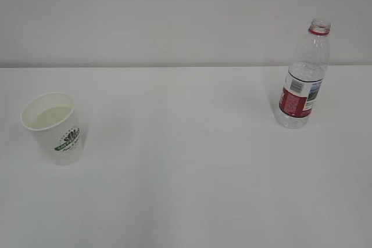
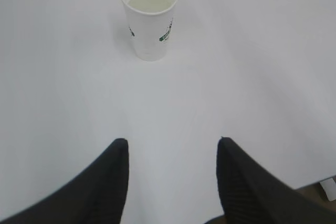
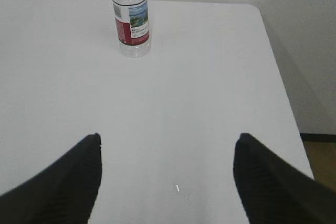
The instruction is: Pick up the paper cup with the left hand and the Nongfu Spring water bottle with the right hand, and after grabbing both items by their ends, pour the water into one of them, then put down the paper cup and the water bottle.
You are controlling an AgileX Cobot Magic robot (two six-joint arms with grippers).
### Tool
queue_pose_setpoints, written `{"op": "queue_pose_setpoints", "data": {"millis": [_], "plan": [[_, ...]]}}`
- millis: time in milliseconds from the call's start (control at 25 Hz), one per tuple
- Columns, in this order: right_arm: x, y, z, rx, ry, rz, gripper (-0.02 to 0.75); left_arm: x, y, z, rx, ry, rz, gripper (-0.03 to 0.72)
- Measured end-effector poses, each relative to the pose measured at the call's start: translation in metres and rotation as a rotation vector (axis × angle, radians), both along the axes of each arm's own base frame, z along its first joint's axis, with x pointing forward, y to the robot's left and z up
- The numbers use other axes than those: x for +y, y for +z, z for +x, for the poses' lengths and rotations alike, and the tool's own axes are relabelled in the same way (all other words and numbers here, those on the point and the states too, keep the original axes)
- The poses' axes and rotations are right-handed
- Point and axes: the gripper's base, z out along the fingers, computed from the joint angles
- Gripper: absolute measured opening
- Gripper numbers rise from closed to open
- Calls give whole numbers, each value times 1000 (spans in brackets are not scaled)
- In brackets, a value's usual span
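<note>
The white paper cup (image 1: 53, 127) with a green logo stands upright on the table's left side, with pale water (image 1: 51, 117) inside. In the left wrist view the paper cup (image 2: 149, 17) is well ahead of my left gripper (image 2: 172, 141), which is open and empty. The capless Nongfu Spring water bottle (image 1: 303, 79) stands upright at the right. From the right wrist the bottle (image 3: 131, 22) appears far ahead and left of my right gripper (image 3: 167, 136), open wide with only table between its fingers. Neither arm shows in the exterior view.
The white table (image 1: 186, 178) runs back to a pale wall. Its right edge (image 3: 281, 77) shows in the right wrist view, with floor beyond. A tiny white speck (image 3: 177, 188) lies on the table between the right fingers.
</note>
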Motion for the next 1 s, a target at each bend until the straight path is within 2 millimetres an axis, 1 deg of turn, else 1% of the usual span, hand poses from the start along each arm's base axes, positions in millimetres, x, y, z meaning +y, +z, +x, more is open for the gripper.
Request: {"op": "queue_pose_setpoints", "data": {"millis": [240, 520, 800, 1000], "plan": [[1, -6, 3, 22, -6, 15, 587, 0, -1, -1, 11, 0, 3, 391], [3, -21, 12, 74, -5, 44, 587, 0, -1, -1, 11, 0, 3, 391], [5, -27, 19, 64, 1, 51, 587, 0, 1, 2, -29, 3, -6, 390], [5, -27, 20, 57, 1, 50, 587, -2, -2, 8, -51, 6, -13, 390]]}}
